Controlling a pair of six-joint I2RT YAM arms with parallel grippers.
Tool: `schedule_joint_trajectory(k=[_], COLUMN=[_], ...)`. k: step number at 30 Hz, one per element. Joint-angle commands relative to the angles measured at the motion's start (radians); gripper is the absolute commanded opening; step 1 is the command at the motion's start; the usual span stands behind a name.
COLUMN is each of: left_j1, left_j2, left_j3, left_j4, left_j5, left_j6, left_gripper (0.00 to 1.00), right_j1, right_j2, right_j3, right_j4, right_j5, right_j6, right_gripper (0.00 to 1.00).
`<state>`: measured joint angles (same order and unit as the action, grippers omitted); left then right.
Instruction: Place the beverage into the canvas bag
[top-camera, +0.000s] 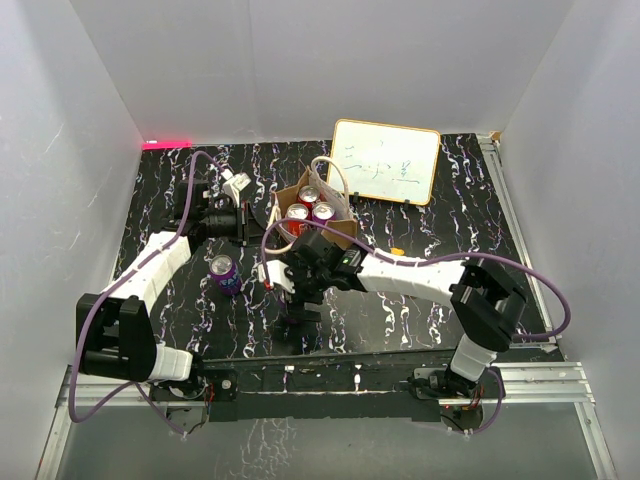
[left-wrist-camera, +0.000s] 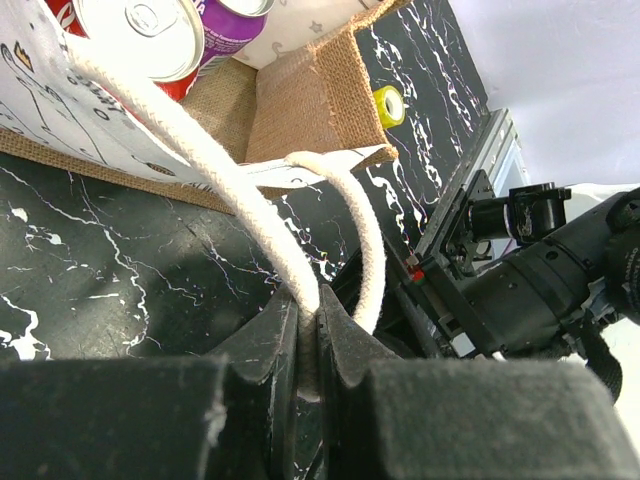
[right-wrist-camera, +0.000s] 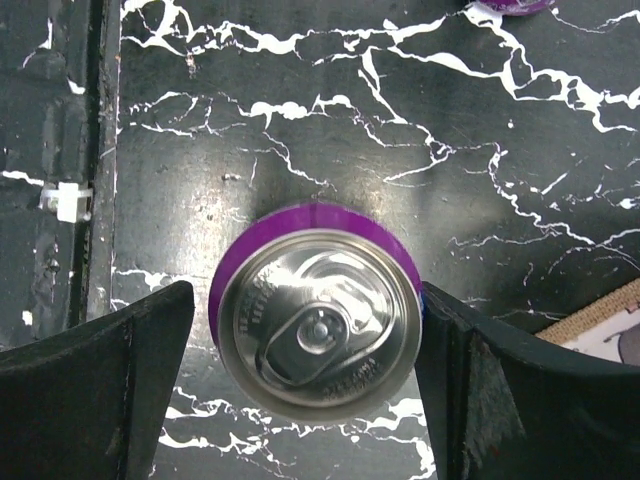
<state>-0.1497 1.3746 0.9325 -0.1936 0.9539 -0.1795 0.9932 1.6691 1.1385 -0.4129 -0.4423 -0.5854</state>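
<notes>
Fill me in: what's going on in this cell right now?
Left gripper is shut on the cream handle of the canvas bag. Three cans already sit inside it. Right gripper is open, its jaws straddling an upright purple can on the table, not closed on it. A second purple can stands loose near the bag.
</notes>
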Motion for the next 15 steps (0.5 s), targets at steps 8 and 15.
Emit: schedule_joint_trajectory(k=[8, 15], left_j1=[0.002, 0.002], left_j2=[-0.038, -0.043], left_j3=[-0.006, -0.006], left_j4=[0.001, -0.006], left_j5=[0.026, 0.007], left_j6=[0.021, 0.036], left_gripper=[0.00, 0.00], right_j1=[0.013, 0.012], right_j2=[-0.006, -0.078], right_j3=[0.061, 0.157], right_j4=[0.067, -0.058], right_j5=[-0.019, -0.016], right_j6=[0.036, 0.015], right_gripper=[0.62, 0.33])
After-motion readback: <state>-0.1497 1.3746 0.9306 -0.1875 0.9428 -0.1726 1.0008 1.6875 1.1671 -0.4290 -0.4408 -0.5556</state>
